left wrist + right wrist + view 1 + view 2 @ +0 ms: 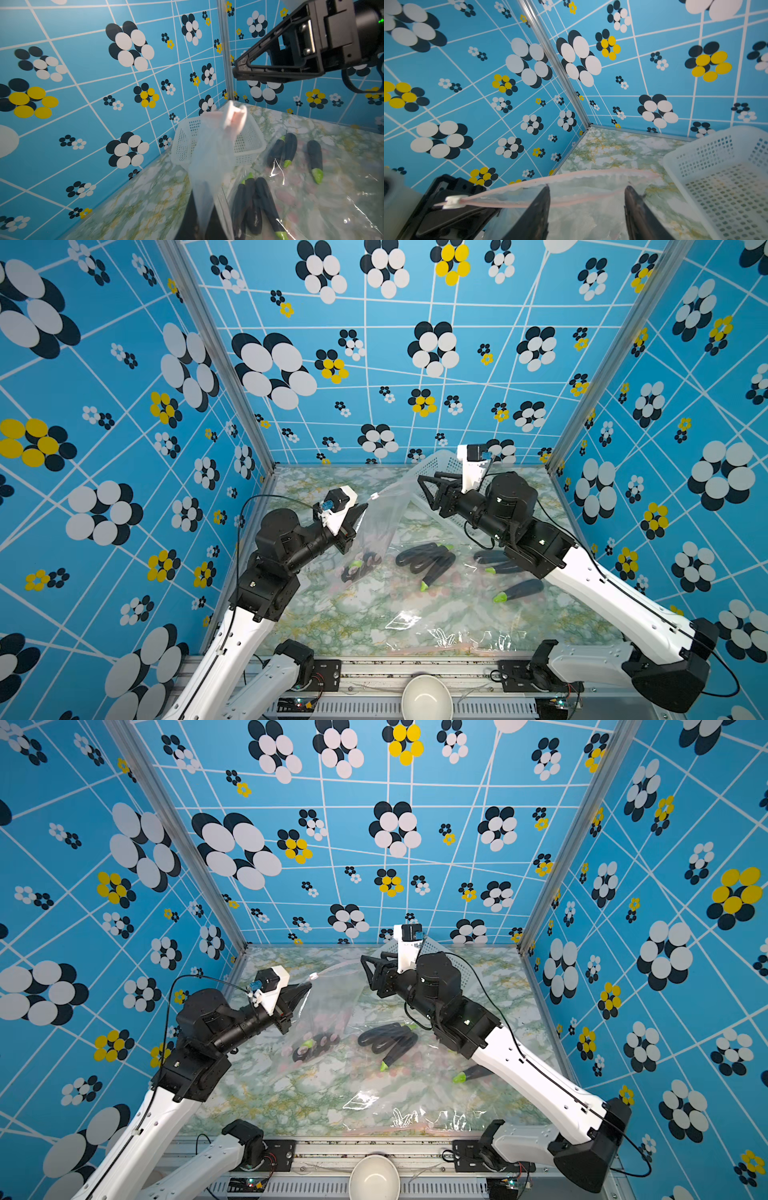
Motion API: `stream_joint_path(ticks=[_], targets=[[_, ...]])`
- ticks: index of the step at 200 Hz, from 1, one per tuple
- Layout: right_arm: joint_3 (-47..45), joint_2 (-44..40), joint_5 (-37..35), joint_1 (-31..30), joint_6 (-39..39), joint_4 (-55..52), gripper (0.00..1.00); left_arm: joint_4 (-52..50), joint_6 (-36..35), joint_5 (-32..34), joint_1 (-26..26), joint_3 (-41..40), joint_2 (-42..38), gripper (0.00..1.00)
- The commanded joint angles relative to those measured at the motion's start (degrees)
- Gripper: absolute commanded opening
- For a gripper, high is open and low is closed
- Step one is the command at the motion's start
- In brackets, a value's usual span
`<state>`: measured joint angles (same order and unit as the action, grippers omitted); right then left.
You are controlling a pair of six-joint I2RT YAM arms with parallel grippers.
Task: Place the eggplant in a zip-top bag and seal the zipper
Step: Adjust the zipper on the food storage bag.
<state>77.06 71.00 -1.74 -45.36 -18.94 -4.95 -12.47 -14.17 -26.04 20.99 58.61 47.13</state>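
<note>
left gripper: clamped tight on zip-top bag, beside its slider
right gripper: jaws spread, gripping nothing; zipper edge at its tips
eggplant: inside the bag, below left gripper

White arm links, black joints, black cables.

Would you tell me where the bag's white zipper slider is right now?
In both top views, the slider sits at the zip-top bag's raised corner, just beyond the left tool, left of centre.
</note>
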Motion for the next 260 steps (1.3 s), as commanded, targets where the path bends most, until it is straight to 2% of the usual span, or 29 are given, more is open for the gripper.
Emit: stream_joint_path(ticks=[1, 17, 35, 52, 86, 113, 143, 193, 208, 219, 235, 260], targets=[[3.54, -0.08, 15.91, 1.06, 15.43, -7.12, 0.64, -12.40, -1.60, -10.37, -1.33, 4.27, 0.82, 0.00], [5.85, 0.71, 21.70, 1.33, 21.11, -11.35, 0.71, -14.94, -1.41, -14.70, -2.33, 5.83, 1.58, 0.00], [7.48, 1.33, 28.88, 1.33, 28.87, -14.46, 0.72, -17.15, -1.21, -18.24, -2.67, 7.28, 2.68, 0.00], [7.19, 1.57, 32.34, 1.38, 34.63, -14.65, 0.74, -18.44, -1.32, -20.61, -2.79, 8.00, 3.44, 0.00], [13.30, 5.30, 37.83, 1.34, 38.76, -21.67, 0.77, -18.15, -0.12, -22.18, -2.75, 8.28, 3.25, 0.00], [15.87, 7.22, 43.81, 1.27, 36.44, -23.41, 0.79, -18.32, 2.32, -20.58, -2.78, 8.99, 3.67, 0.00], [16.56, 8.13, 41.50, 0.26, 37.42, -26.25, 0.80, -18.30, 4.49, -19.60, -2.78, 9.61, 4.09, 0.00], [23.65, 13.53, 26.86, -4.15, 45.45, -36.19, 0.78, -17.61, 5.47, -22.69, -2.80, 9.92, 4.65, 0.00], [25.47, 14.83, 25.83, -4.55, 45.83, -37.47, 0.75, -17.72, 5.39, -22.66, -2.77, 9.70, 4.59, 0.00], [25.88, 15.38, 25.42, -4.64, 45.84, -37.42, 0.67, -18.11, 5.00, -22.51, -2.74, 9.58, 4.58, 0.00], [25.53, 15.07, 24.54, -4.64, 46.24, -36.63, 0.52, -18.62, 4.42, -22.39, -2.87, 9.27, 4.58, 0.00], [23.91, 13.52, 24.87, -4.58, 46.79, -34.79, 0.21, -18.82, 3.80, -20.94, -2.94, 8.04, 4.41, 0.00]])
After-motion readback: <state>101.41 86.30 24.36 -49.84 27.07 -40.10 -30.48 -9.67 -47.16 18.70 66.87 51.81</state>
